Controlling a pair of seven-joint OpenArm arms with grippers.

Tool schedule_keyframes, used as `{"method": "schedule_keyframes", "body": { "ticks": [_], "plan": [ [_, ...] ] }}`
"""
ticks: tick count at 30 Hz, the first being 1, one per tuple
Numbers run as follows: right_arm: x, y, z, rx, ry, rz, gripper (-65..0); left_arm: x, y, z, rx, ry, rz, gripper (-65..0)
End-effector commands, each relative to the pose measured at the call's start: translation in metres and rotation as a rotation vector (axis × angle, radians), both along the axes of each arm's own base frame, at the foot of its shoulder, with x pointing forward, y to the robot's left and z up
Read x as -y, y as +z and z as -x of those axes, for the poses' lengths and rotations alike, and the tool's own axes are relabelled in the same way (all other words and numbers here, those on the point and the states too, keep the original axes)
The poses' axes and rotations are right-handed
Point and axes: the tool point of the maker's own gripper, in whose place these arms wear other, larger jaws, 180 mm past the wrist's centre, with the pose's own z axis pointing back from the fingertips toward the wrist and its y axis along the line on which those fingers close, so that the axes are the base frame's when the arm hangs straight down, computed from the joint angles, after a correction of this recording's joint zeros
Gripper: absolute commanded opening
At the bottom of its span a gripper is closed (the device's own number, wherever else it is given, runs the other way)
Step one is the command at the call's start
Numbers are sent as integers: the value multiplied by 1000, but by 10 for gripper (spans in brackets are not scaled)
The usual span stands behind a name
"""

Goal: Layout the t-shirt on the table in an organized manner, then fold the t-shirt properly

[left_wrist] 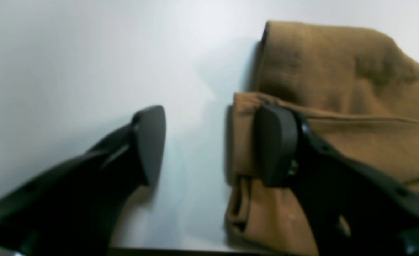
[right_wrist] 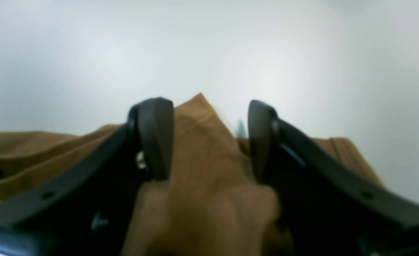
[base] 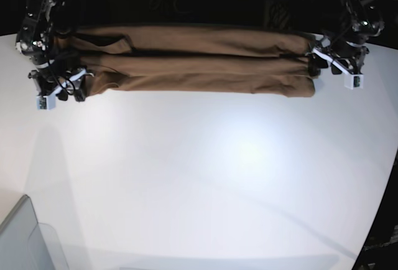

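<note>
T-shirt (base: 193, 65) ends sit between both spread hands.

Base cam overhead, looks down on whole table (base: 205, 176). Left wrist cam sits behind left gripper (left_wrist: 209, 145), close, facing past fingertips. Right wrist cam same behind right gripper (right_wrist: 209, 138). All three share t-shirt (base: 193, 65) ends.

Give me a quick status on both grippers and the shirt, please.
Left gripper open at the t-shirt end. Right gripper straddling a fabric peak. Shirt in long folds on table.
</note>
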Motion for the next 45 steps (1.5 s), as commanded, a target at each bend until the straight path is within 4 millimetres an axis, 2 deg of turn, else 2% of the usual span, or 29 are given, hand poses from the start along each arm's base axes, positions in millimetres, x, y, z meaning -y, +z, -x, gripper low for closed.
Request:
{"method": "schedule_keyframes", "body": {
  "ticks": [1, 6, 7, 11, 19, 21, 24, 26, 29, 34, 41, 45],
  "plan": [
    [3, 13, -8, 49, 4, 7, -414, -2, 4, -2, 7, -5, -9, -256],
    [5, 13, -8, 48, 0, 8, -630, -2, 4, -2, 8, -5, -7, -256],
    [5, 14, -8, 49, 1, 9, -650, -2, 4, -2, 7, -5, -7, -256],
    [4, 17, -7, 54, 6, 14, -650, -2, 3, -1, 4, -5, -8, -256],
    [-7, 39, -5, 110, 26, 31, -650, -3, 3, 0, 2, -4, -8, -256],
    [-7, 37, -5, 100, 32, 33, -619, -3, 3, 0, 2, -4, -8, -256],
    [-7, 29, -1, 49, 36, 33, -493, -3, 3, 0, 2, -4, -8, -256],
    [-7, 31, -6, 48, 37, 35, -410, -3, 3, 0, 2, -4, -8, -256],
    [-6, 32, -9, 53, 37, 36, -328, -3, 3, 0, 2, -4, -8, -256],
    [-6, 32, -10, 55, 36, 35, -322, -3, 3, 0, 2, -4, -8, -256],
    [4, 12, -15, 8, 10, 9, -322, -3, 3, 0, 2, -4, -8, -256],
    [9, 9, -15, 0, 6, 13, -329, -3, 3, 0, 2, -4, -8, -256]
  ]
}}
